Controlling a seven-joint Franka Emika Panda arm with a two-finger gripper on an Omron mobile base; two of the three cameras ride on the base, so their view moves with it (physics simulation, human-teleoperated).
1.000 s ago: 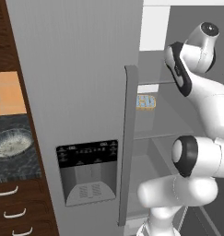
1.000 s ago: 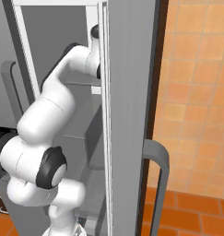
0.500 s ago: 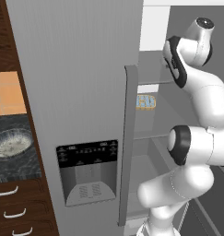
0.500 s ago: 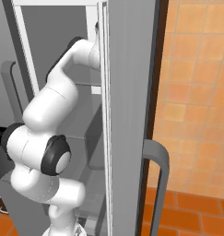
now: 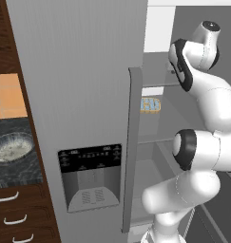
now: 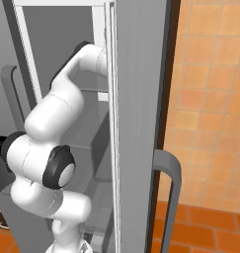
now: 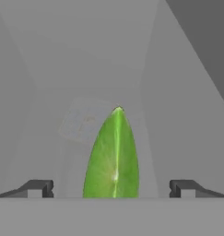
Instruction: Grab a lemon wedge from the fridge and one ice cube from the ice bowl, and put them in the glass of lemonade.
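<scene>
- Since a second ago the arm (image 5: pixel 202 152) has swung its upper links higher and deeper into the open fridge (image 5: pixel 79 85); the base views themselves have not shifted, so the base is parked and only the arm is reaching.
- Nearest the hand camera, the claw (image 7: pixel 111 188) stands wide open, its two dark tips well apart and holding nothing.
- The lemon wedge (image 7: pixel 113 156) sits between those tips, a green-yellow sliver standing point-up on the pale fridge shelf (image 7: pixel 49 152); neither tip touches it.
- That lineup suggests the approach is nearly done: the next move is probably a short push forward and a squeeze, and the thin wedge could slip or topple if the tips close off-centre.
- Behind the wedge lies a faint pale packet (image 7: pixel 83 123), blurred; I cannot tell what it is.
- Farther off, in the left base view, a small yellow-and-blue item (image 5: pixel 150 105) rests on a middle shelf inside the fridge.
- Farthest, left of the fridge, the ice bowl (image 5: pixel 12 147) waits on the dark worktop (image 5: pixel 17 173); its turn comes after the wedge.
</scene>
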